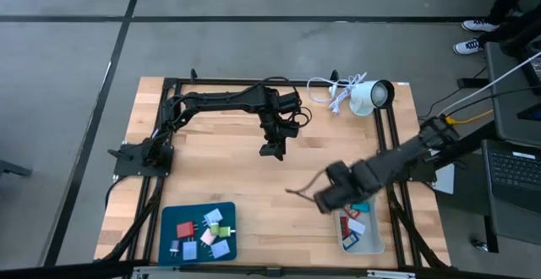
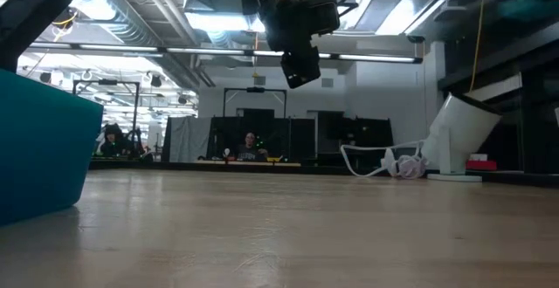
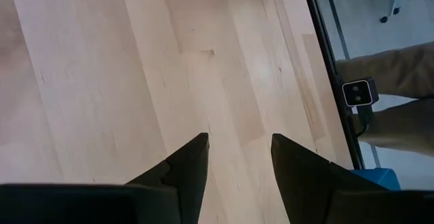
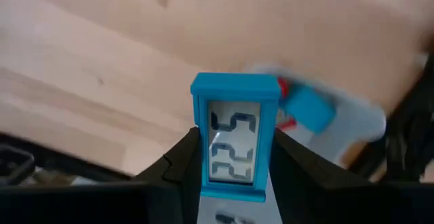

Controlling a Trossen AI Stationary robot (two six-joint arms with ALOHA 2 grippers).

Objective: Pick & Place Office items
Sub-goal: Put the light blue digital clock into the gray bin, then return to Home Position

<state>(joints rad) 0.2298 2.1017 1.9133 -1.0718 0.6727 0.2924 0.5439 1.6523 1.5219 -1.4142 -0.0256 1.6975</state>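
My right pincer [image 4: 234, 159] is grasping a blue digital clock [image 4: 235, 136] | left pincer [image 3: 239, 159] is hanging parted above the tabletop [image 3: 135, 81].

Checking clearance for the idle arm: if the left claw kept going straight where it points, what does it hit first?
Likely just the bare light wooden tabletop. The left claw points down at it with open fingers and nothing between; the claw is well above it.

We see left gripper [image 1: 272, 150] over bare table [image 1: 220, 177] centre; right gripper [image 1: 331, 196] beside white tray [image 1: 362, 245]; office items [image 1: 203, 232] on blue tray [image 1: 169, 216].
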